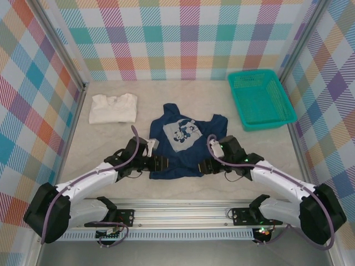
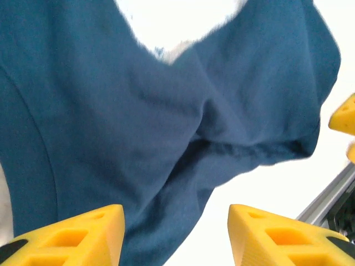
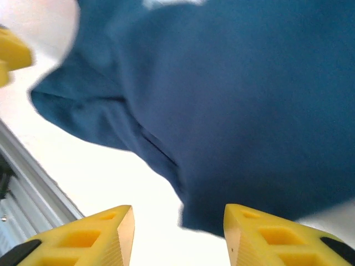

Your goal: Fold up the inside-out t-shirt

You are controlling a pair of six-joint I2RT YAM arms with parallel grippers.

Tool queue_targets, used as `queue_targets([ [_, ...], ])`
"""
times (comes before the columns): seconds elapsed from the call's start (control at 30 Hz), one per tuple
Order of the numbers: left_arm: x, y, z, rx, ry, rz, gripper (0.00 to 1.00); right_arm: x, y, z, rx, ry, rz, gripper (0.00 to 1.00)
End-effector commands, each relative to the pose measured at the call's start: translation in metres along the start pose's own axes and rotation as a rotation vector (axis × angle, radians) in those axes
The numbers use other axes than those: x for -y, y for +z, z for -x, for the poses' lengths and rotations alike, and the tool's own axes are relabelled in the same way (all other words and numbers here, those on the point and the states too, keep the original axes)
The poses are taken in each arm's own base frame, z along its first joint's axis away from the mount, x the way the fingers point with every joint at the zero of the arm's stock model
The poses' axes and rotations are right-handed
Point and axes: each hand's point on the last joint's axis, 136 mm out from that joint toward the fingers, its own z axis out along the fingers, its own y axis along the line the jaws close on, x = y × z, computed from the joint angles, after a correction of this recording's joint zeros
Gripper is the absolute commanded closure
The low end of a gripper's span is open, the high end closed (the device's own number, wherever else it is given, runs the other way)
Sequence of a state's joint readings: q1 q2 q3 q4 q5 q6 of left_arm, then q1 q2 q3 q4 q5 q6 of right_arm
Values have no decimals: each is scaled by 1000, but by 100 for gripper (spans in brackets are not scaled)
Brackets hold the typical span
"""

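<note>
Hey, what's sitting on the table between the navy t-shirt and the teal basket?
Nothing. In the top view, only a strip of bare table separates the navy t-shirt from the teal basket.

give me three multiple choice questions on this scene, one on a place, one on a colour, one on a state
1. Where does the teal basket stand?
A far right; B far left; C near edge, between the arms

2. What colour is the folded shirt at the far left?
A navy; B white; C red

3. How does the left gripper stand?
A open; B shut flat; C shut on a basket rim

Answers:
1 A, the top view shows it at the far right.
2 B, it is white, unlike the navy t-shirt in the middle.
3 A, the left wrist view shows a wide gap between its yellow fingers.
</note>
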State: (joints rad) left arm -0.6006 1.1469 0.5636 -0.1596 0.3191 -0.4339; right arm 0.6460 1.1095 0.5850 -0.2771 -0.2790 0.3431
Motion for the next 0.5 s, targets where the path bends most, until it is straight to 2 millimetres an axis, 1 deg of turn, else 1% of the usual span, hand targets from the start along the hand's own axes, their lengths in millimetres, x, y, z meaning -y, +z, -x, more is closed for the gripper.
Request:
queue_targets([
  [0.0, -2, 6, 11, -13, 15, 59, 47, -29, 8, 32, 45, -116, 14, 51],
  [0.03, -1, 8, 10, -23, 34, 57, 46, -33, 13, 33, 36, -146, 3, 50],
  [0.1, 0, 16, 6, -49, 82, 74, 44, -32, 25, 33, 3, -194, -48, 48],
  [0.13, -1, 20, 4, -64, 104, 86, 43, -30, 31, 33, -15, -210, -69, 48],
  [0.23, -2, 38, 1, -98, 181, 127, 41, -15, 41, 30, -49, -232, -144, 45],
  [0.37, 6, 58, 4, -102, 297, 185, 40, -8, 42, 24, -51, -218, -159, 43],
  [0.47, 5, 71, 11, -99, 358, 247, 40, -4, 35, 19, -30, -192, -160, 43],
])
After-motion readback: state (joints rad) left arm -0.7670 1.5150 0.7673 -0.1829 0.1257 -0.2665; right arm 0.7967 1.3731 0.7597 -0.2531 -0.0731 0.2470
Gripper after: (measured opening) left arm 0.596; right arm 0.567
